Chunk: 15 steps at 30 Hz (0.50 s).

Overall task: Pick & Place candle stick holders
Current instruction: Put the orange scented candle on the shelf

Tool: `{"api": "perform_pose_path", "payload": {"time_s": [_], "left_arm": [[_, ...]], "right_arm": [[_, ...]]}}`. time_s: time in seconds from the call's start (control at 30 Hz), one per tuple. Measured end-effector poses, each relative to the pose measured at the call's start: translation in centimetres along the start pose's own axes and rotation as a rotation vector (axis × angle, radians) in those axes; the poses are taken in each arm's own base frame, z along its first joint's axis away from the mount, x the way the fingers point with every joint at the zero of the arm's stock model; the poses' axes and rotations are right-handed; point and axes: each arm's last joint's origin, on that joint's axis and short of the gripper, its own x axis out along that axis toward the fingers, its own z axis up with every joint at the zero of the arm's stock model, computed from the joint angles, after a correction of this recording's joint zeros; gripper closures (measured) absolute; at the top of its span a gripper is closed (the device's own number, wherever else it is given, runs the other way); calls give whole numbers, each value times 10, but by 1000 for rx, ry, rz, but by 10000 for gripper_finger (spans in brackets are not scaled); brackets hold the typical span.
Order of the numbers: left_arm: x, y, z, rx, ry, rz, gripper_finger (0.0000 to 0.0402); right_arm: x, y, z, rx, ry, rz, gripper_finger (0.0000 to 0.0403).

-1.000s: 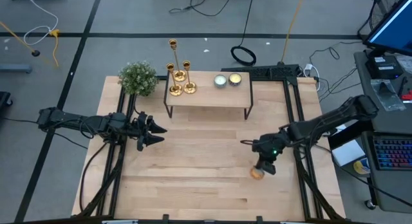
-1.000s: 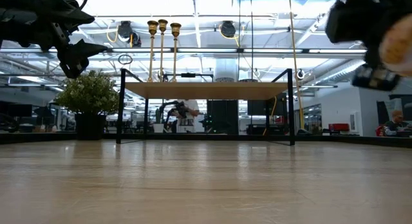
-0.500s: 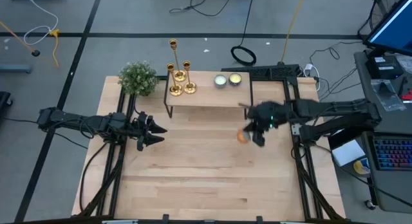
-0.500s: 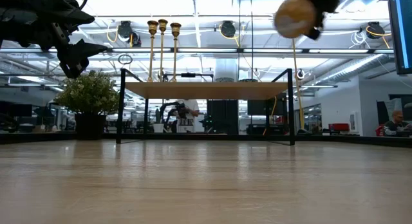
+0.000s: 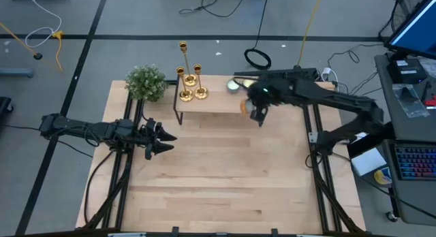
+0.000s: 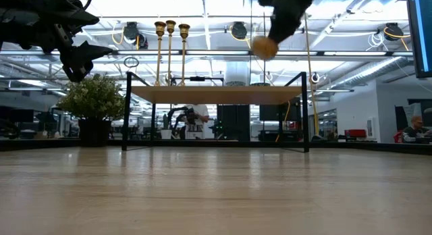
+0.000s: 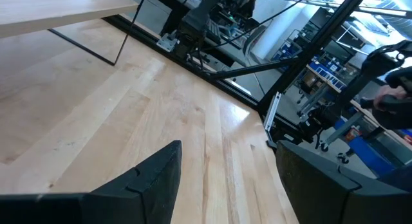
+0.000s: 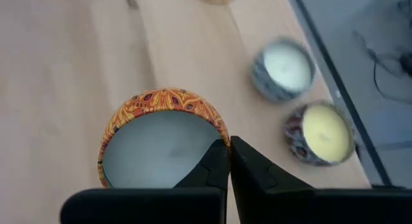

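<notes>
While its fingers pinch the rim of an orange patterned candle tin (image 8: 163, 137), the right gripper (image 5: 256, 113) hangs over the front right part of the shelf (image 5: 218, 101), a small raised stand at the back of the bench (image 5: 218, 176). In the right wrist view the fingers are closed almost together, one inside the tin's wall and one outside, with pale wax showing within. Just beyond the tin, two more tins rest on the shelf: a white one (image 8: 282, 67) and a yellow one (image 8: 320, 141).

The three holders (image 5: 190, 86) stand clustered upright at the shelf's left end, well apart from the right gripper, their flared bases close together. In the low view their tall stems (image 6: 170, 53) rise side by side. A plant (image 5: 146, 82) sits just left of the shelf.

The left gripper (image 5: 158, 138) waits above the bench's left side, fingers spread apart and holding nothing.

The holders look like polished metal: stiff, probably slippery, and top-heavy enough to tip. I judge the thin stem, low near the base, the safest place to grip, approaching from the side to avoid knocking the neighbours.
</notes>
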Motion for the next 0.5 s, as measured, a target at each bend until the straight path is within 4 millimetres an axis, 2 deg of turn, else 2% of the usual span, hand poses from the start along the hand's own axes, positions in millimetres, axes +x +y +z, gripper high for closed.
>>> {"api": "perform_pose_path", "payload": {"time_s": [0.2, 0.5], "left_arm": [[0, 0, 0, 0, 0, 0, 149], [0, 0, 0, 0, 0, 0, 149]], "right_arm": [[35, -25, 7, -74, 201, -46, 403], [50, -46, 25, -151, 291, -44, 403]]}}
